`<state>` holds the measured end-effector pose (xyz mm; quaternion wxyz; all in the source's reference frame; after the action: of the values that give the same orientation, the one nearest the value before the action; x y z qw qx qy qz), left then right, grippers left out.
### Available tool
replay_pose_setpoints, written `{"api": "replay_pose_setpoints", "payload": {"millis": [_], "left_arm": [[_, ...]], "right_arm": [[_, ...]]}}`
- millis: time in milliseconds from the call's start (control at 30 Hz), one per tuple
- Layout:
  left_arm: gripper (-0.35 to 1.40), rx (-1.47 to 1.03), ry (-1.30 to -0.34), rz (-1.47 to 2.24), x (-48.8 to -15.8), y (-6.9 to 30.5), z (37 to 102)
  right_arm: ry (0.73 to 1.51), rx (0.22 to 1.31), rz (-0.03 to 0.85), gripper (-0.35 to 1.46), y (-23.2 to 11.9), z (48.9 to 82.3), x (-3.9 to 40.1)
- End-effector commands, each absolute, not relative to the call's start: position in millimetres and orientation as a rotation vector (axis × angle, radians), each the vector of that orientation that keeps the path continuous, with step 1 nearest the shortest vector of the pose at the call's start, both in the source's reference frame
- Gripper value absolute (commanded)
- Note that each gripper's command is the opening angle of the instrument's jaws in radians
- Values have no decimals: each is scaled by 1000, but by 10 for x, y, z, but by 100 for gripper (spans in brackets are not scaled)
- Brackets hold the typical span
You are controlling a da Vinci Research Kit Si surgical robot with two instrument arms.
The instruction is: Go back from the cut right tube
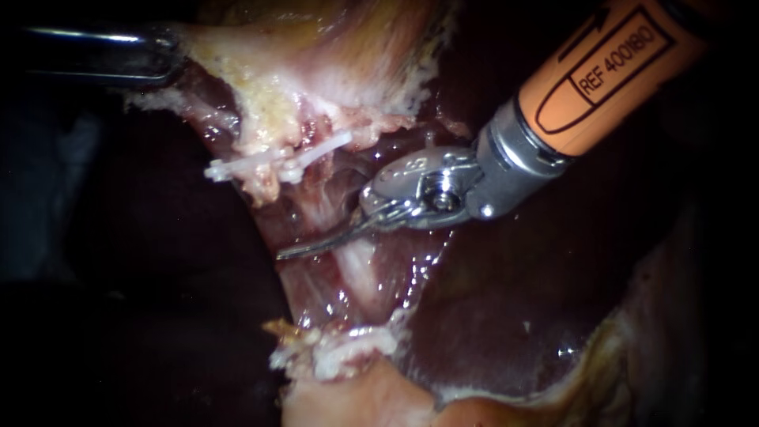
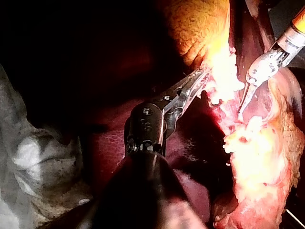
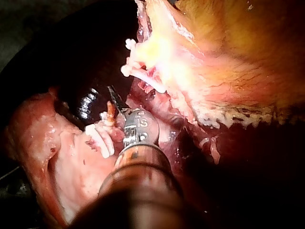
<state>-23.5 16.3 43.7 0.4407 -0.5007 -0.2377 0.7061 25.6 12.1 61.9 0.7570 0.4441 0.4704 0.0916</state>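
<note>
Over the liver [image 1: 553, 316], the left instrument [image 2: 200, 78] at ten o'clock clamps the gallbladder [image 1: 316, 55]. The right instrument [image 1: 296, 251], jaws closed and empty, lies at centre against the tube [image 1: 360, 277]. The cut seems done; withdrawal toward two o'clock is left.

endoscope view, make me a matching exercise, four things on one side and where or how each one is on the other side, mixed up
Things:
1 right instrument
2 left instrument
3 white clips
4 liver

Descriptions:
a dark red and glossy, lower right of the view
b orange shaft, thin curved blades lying together
c dark shaft from the upper left, tip at the pale tissue
d just above the curved blade tip

Pairs: 1-b, 2-c, 3-d, 4-a
</note>
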Motion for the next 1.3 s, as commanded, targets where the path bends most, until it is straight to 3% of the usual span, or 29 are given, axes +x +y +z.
{"api": "replay_pose_setpoints", "payload": {"millis": [33,133,167,267,300,400,533,600,800,1033,1300], "left_arm": [[-35,-1244,-590,1753,-235,163,437],[-35,-1244,-590,1753,-235,163,437],[-35,-1244,-590,1753,-235,163,438],[-35,-1244,-590,1754,-235,163,438],[-35,-1244,-590,1754,-235,163,438],[-35,-1244,-590,1754,-235,163,438],[-35,-1244,-590,1754,-235,163,439],[-35,-1244,-589,1754,-235,163,440],[-35,-1245,-587,1755,-235,162,442],[-35,-1245,-588,1755,-235,162,443],[-35,-1245,-585,1756,-238,162,446]], "right_arm": [[1025,968,200,-35,121,619,255],[1025,970,197,-35,120,620,256],[1023,963,199,19,118,620,256],[1052,921,242,96,114,620,256],[1057,905,267,111,113,620,256],[1060,876,324,131,111,619,257],[1059,830,382,141,109,620,249],[1036,712,430,143,105,619,237],[871,463,297,143,100,607,182],[816,369,277,143,111,585,113],[784,339,307,143,119,571,81]]}}
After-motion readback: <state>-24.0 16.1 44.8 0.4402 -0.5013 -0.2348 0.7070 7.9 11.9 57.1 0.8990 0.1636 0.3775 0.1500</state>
